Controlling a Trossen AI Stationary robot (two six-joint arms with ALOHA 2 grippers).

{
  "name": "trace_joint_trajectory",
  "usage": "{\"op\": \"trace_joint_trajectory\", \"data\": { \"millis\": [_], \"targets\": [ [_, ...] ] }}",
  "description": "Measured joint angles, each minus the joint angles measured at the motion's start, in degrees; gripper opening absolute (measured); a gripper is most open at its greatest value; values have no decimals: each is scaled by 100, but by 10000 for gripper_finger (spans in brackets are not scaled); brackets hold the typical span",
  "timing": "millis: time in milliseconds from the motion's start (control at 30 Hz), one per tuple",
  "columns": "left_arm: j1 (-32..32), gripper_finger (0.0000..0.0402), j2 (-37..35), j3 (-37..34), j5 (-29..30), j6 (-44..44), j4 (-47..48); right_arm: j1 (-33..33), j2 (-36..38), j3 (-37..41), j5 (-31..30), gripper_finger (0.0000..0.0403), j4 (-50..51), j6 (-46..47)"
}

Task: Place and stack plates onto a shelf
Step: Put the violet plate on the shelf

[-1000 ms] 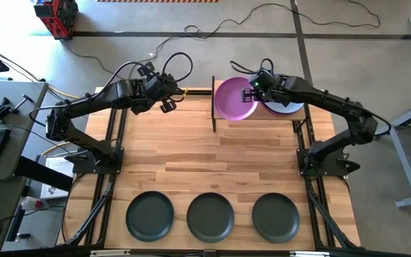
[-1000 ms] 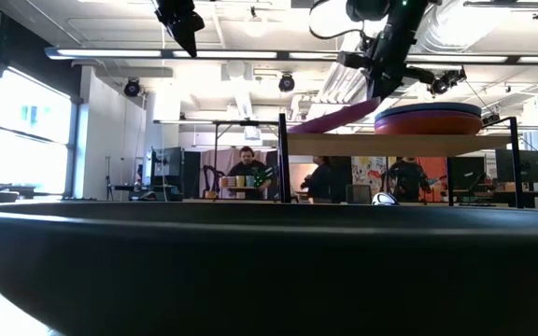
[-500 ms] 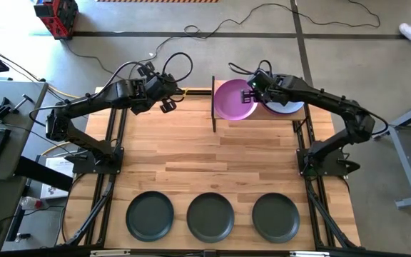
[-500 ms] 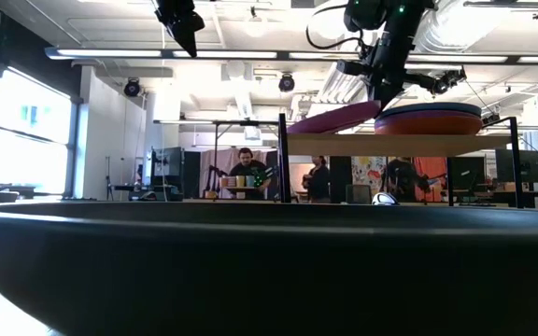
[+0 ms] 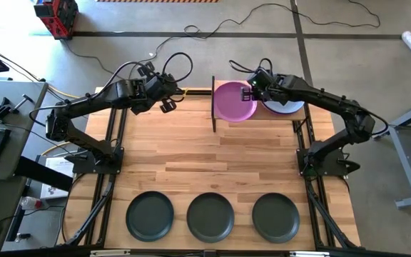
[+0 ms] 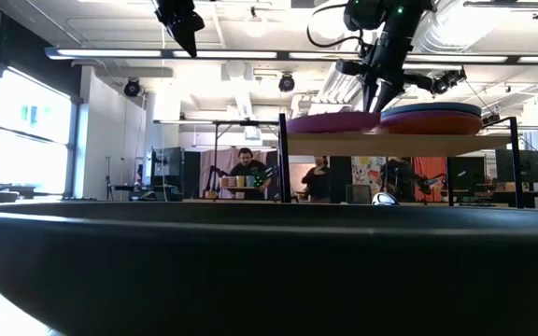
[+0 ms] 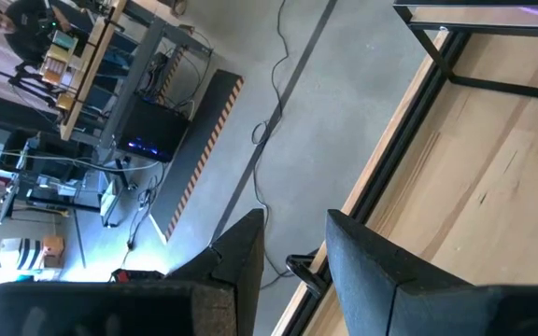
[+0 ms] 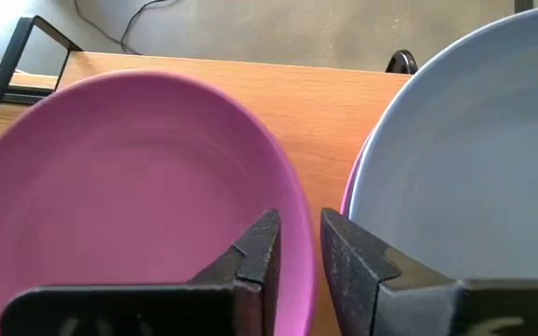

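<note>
Purple plate (image 5: pixel 232 101) laid on the shelf (image 6: pixel 409 143).
The plate's rim is straddled by the narrowly parted right gripper (image 8: pixel 295 245), beside the stack (image 6: pixel 431 119); the left gripper (image 7: pixel 292 250) is held open above the desk (image 5: pixel 212 157).

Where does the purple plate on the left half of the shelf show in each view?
High view: purple plate at top centre, beside the right gripper.
Low view: seen edge-on on the shelf.
Left wrist view: a sliver at the top right edge.
Right wrist view: fills the left.
Shared landmark: the pale blue-grey plate beside it.
</note>
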State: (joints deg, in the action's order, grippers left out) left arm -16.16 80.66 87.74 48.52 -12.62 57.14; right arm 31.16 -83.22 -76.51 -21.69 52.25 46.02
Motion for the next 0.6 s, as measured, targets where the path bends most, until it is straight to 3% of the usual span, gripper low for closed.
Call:
{"op": "trace_joint_trajectory", "data": {
  "millis": [100,433,600],
  "targets": [
    [0,106,0,0,0,0,0,0,6,2,143,68,-20,-1],
    [0,106,0,0,2,2,0,-362,80,4,2065,68,-111,303],
    [0,106,0,0,2,0,0,-604,-92,7,2231,68,-303,408]
  ]
}}
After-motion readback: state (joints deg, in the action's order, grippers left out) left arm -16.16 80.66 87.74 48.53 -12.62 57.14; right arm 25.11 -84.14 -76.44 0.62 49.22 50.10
